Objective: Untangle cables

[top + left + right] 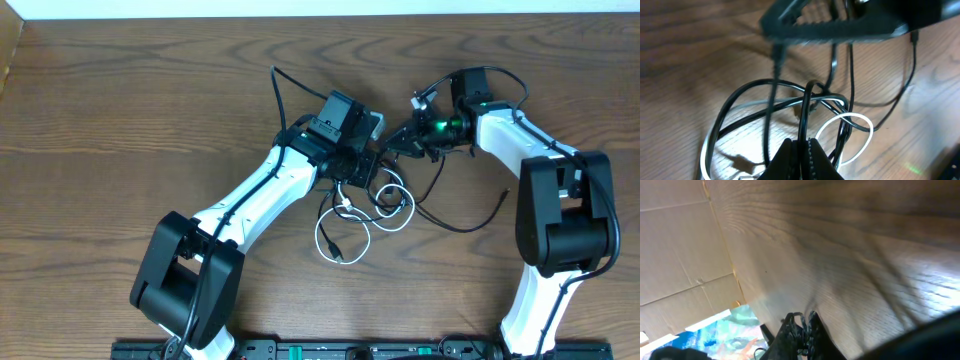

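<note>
The left gripper (801, 145) is clamped on a black cable (804, 107), probably to draw that strand out of the knot. The right gripper (801, 322) is pinched closed nearby, but I can't tell on what. The white cable (855, 115) lies looped in the tangle on the table (120, 100) below them.

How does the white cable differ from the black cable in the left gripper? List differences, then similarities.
The white cable is pale; the black cable is dark. The white cable curls in free loops, ungripped; the black cable is pinched in the shut left gripper and rises straight from it. Both are thin cords crossing in one tangle.
</note>
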Controlling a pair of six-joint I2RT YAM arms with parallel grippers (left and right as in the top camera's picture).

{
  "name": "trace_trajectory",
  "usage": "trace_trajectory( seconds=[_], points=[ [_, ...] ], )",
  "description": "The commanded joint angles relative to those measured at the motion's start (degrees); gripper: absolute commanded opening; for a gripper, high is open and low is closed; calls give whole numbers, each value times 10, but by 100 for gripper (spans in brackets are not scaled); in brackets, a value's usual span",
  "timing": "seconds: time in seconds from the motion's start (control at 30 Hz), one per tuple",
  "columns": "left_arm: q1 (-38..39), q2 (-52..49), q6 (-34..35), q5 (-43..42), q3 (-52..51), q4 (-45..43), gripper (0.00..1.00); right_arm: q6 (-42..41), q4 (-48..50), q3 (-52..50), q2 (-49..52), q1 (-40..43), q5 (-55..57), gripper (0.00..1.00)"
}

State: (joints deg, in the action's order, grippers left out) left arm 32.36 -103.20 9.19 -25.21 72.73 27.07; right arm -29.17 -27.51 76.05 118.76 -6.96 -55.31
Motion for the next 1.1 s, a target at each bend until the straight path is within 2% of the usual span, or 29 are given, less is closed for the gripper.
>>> trace_trajectory(
  seconds=[0.0, 0.33, 0.47, 0.63, 0.87, 1.07],
  points=[
    [-1, -5, -4, 19, -5, 7, 7, 39, -1, -3, -14, 29, -40, 1],
    [-1, -5, -5, 23, -5, 7, 7, 105, -6, -3, -14, 89, -157, 1],
    [-1, -5, -5, 63, -6, 10, 7, 113, -18, -3, -14, 109, -167, 1],
    [-1, -7, -5, 94, -16, 8, 8, 147, -21, -3, -14, 120, -246, 1],
    [-1, -19, -5, 90, -37, -22, 8, 143, -21, -3, -14, 112, -226, 1],
    [-1, -26, 1, 64, -40, -60, 8, 96, -20, -3, -14, 82, -137, 1]
  ],
)
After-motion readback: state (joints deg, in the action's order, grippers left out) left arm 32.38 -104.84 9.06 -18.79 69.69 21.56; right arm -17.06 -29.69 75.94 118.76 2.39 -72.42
